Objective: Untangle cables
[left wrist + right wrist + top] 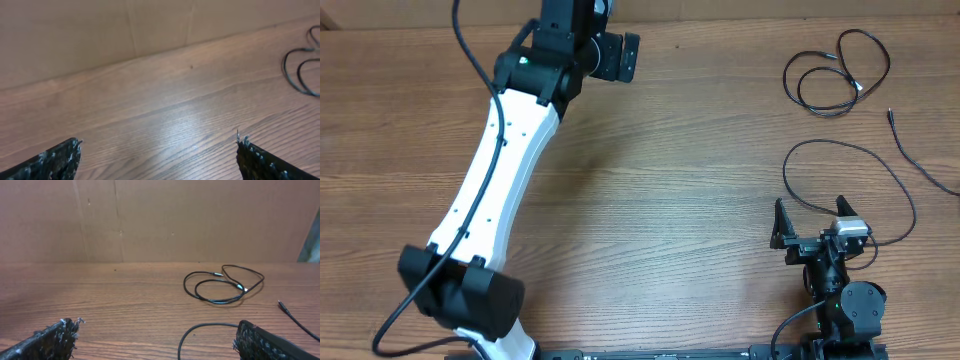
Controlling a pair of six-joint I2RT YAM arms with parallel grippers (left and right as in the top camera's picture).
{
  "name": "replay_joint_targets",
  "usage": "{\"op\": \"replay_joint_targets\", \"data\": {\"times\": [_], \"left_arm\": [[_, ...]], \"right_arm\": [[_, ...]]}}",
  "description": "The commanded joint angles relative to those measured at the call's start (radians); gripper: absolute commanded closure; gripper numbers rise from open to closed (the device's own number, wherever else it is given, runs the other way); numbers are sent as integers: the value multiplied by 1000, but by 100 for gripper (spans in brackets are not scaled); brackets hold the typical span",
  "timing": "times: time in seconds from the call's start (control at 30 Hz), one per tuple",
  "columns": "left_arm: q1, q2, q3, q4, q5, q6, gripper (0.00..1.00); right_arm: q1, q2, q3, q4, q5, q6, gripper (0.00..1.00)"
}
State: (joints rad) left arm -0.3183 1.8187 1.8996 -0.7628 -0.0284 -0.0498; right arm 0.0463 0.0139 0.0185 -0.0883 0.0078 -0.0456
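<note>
Both claws gape wide, holding nothing; the cables lie just ahead of the right claw, far right of the left claw.

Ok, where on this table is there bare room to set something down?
The wooden table is bare between the white left arm and the open right hand, and again left of that arm. The far right is crowded: a thin black coiled cable, a black looped cable by the right hand, and a loose black cable near the edge.
</note>
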Motion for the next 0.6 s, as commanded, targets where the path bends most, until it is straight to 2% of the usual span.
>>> {"op": "replay_joint_targets", "data": {"times": [0.0, 0.1, 0.23, 0.3, 0.57], "left_arm": [[4, -95, 14, -1, -40, 27, 0], [5, -137, 14, -47, -61, 28, 0], [6, -193, 14, -147, -185, 35, 1], [14, -202, 14, -181, -200, 35, 0], [83, -239, -22, -163, -29, 27, 0]], "right_arm": [[-3, -11, -11, 6, -2, -15, 0], [-3, -11, -11, 6, -2, -15, 0], [-3, -11, -11, 6, -2, -15, 0], [-3, -11, -11, 6, -2, -15, 0], [-3, -11, -11, 6, -2, -15, 0]]}}
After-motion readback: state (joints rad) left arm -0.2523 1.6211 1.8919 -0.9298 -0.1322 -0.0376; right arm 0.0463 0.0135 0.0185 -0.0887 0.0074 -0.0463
